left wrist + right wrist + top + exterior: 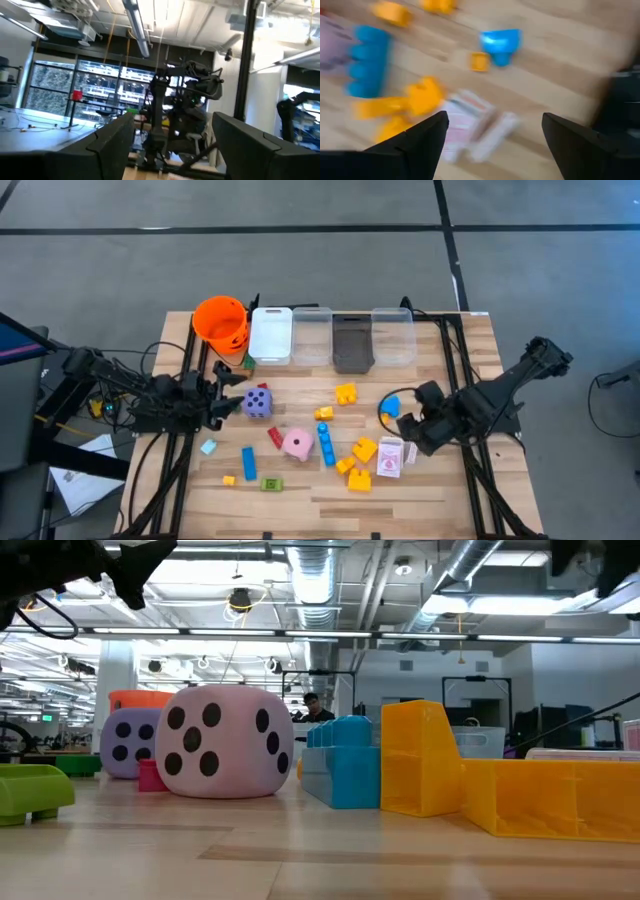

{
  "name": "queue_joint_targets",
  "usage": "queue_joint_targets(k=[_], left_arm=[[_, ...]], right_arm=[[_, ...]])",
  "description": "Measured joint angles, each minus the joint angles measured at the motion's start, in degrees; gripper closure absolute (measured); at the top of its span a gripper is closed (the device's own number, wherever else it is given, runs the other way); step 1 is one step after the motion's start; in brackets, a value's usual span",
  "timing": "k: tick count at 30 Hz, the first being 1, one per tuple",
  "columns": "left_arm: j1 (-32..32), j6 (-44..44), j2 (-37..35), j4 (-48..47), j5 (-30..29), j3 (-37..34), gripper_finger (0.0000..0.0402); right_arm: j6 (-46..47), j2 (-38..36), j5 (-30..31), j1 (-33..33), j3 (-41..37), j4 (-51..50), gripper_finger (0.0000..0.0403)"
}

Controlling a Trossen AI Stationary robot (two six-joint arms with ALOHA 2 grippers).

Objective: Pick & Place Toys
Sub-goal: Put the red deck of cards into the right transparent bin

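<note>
Right gripper (407, 442), jaws apart and empty, hovering beside pink-white card packs (391, 459) (lower right of high view), approach step; next move needing descent over one. Left gripper (222, 402) waiting, jaws apart, beside purple dotted die (257, 402).

Your left gripper (222, 402) hovers with fingers apart just beside the purple die (257, 402). Your right gripper (408, 430), also spread, sits just beside the pink-white cards (391, 458), with a blue block (391, 406) close on its other side.
</note>
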Motion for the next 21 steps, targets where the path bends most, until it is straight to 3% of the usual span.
queue_joint_targets(k=[9,17,21], left_arm=[[2.05,0.21,-0.04,0.7,-0.82,0.85,0.0137],[6.41,4.98,-0.04,10.63,-0.95,0.87,0.0137],[7.56,5.24,-0.02,12.66,-0.95,0.87,0.0137]], right_arm=[[9.92,4.97,-10.87,-0.91,-3.22,-1.4,0.0083],[14.78,13.05,-11.48,-1.02,-3.3,2.48,0.0083],[14.94,17.52,-15.06,-1.0,-3.29,5.26,0.0083]])
